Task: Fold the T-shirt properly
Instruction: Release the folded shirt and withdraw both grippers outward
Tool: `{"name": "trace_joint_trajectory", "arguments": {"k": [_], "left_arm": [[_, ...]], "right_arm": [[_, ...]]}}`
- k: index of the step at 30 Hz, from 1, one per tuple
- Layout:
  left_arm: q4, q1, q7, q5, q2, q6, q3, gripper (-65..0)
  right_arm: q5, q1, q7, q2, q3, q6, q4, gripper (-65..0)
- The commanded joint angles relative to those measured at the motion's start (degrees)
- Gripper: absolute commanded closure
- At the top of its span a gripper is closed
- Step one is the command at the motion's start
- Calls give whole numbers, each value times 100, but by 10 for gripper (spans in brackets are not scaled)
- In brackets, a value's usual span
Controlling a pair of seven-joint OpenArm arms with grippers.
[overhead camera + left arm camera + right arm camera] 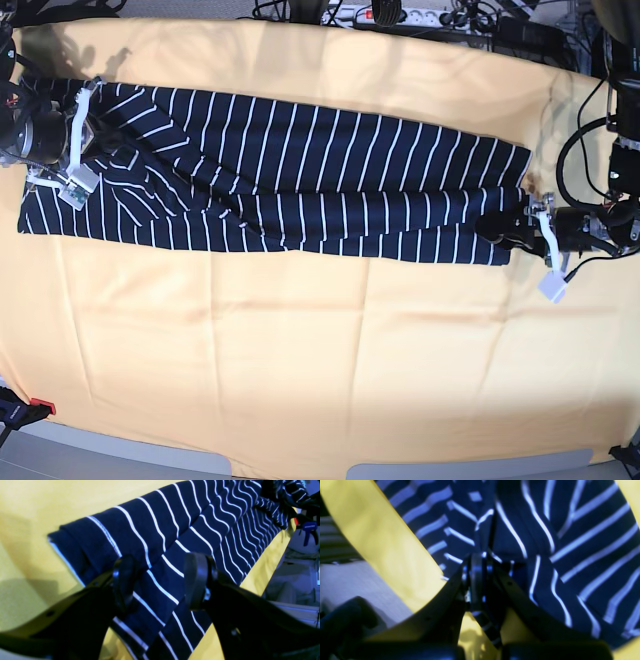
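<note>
1. Black fingers of the left claw [160, 580] fill the bottom of the left wrist view, spread wide with striped cloth lying between and beneath them; they close on nothing.
2. Beneath that claw lies the T-shirt [300, 180], dark navy with thin white stripes, folded into a long narrow band that runs across the far half of the table [320, 370] in the base view.
3. One short end of the band, a folded edge with a pale hem line, sits just past the left claw in the left wrist view.
4. At the band's other end, on the base view's left, the cloth is rumpled and its stripes run at slanting angles.
5. Over that rumpled end sits the right claw [480, 562], its 2 fingers pressed tight together and pinching a raised fold of the T-shirt.
6. In the base view the left claw rests at the band's right end, close to the table's right edge.
7. Yellow cloth [300, 340] covers the table, bare across the whole near half.
8. Cables and a power strip [385, 14] lie beyond the far edge.
</note>
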State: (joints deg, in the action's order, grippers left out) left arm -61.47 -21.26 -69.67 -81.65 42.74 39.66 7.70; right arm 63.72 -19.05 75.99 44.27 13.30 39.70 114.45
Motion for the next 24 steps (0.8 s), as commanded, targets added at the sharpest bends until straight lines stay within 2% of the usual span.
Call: {"name": "trace_joint_trajectory", "arguments": {"k": [1, 4, 10, 19, 24], "left_arm": [[-72, -133, 66, -138, 144, 34, -66, -334], [-72, -151, 68, -140, 142, 34, -66, -334], [-72, -179, 68, -138, 177, 34, -66, -334], [-72, -177, 68, -138, 450, 34, -66, -334], [-72, -179, 70, -157, 651, 34, -66, -334]], "right_arm": [[-103, 7, -177, 118, 68, 30, 22, 0], [-616, -48, -612, 116, 68, 30, -223, 0], [-1174, -46, -1172, 118, 68, 30, -1104, 0], [-1174, -48, -1193, 116, 66, 30, -1360, 0], [-1434, -48, -1255, 114, 61, 30, -1360, 0]]}}
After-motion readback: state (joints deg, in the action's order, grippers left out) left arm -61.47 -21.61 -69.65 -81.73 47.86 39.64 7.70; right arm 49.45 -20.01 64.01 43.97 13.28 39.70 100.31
